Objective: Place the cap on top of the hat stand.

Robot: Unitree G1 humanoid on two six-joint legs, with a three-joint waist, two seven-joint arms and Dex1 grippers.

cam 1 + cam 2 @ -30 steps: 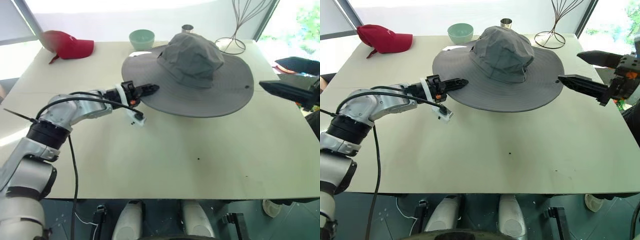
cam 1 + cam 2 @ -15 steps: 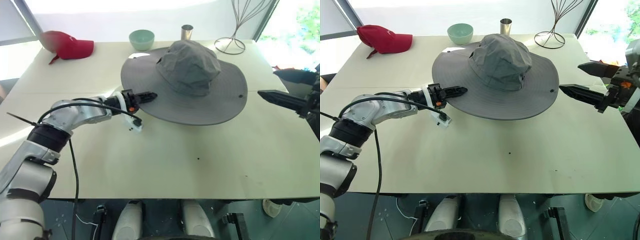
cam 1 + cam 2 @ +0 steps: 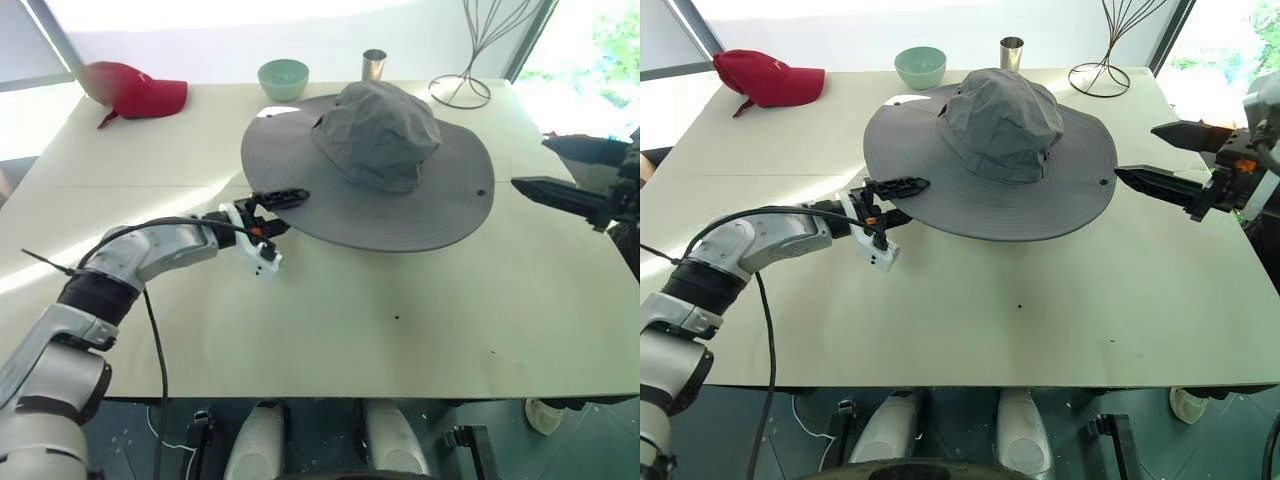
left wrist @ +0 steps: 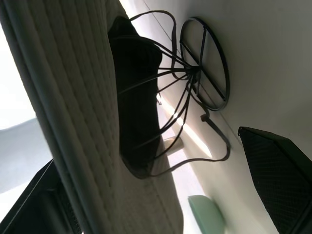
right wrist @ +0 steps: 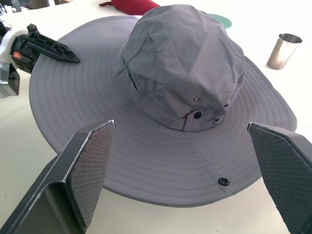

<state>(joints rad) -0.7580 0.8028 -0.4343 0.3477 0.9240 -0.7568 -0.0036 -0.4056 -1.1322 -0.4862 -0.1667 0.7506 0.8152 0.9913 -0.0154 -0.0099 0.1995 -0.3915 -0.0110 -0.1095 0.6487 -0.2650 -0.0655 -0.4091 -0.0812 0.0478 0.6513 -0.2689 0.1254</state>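
Note:
The grey wide-brimmed cap [image 3: 380,130] rests on the hat stand [image 4: 194,69], whose black wire cage and ring base show under the brim in the left wrist view. From above, the cap hides the stand. My left gripper [image 3: 288,210] is open at the brim's near-left edge, one finger above the fabric and one below. The brim's underside [image 4: 83,97] passes between its fingers [image 4: 280,175]. My right gripper [image 3: 1136,150] hangs open just off the brim's right edge, touching nothing, facing the crown [image 5: 185,73].
A red baseball cap [image 3: 135,90] lies at the far left of the table [image 3: 400,330]. A green bowl [image 3: 283,75] and a metal cup [image 3: 374,63] stand behind the hat. A taller wire stand [image 3: 470,60] stands at the far right corner.
My left gripper was shut on the brim's edge and has opened, sinking slightly. The cap dropped and settled level over the stand. My right gripper stayed beside the brim.

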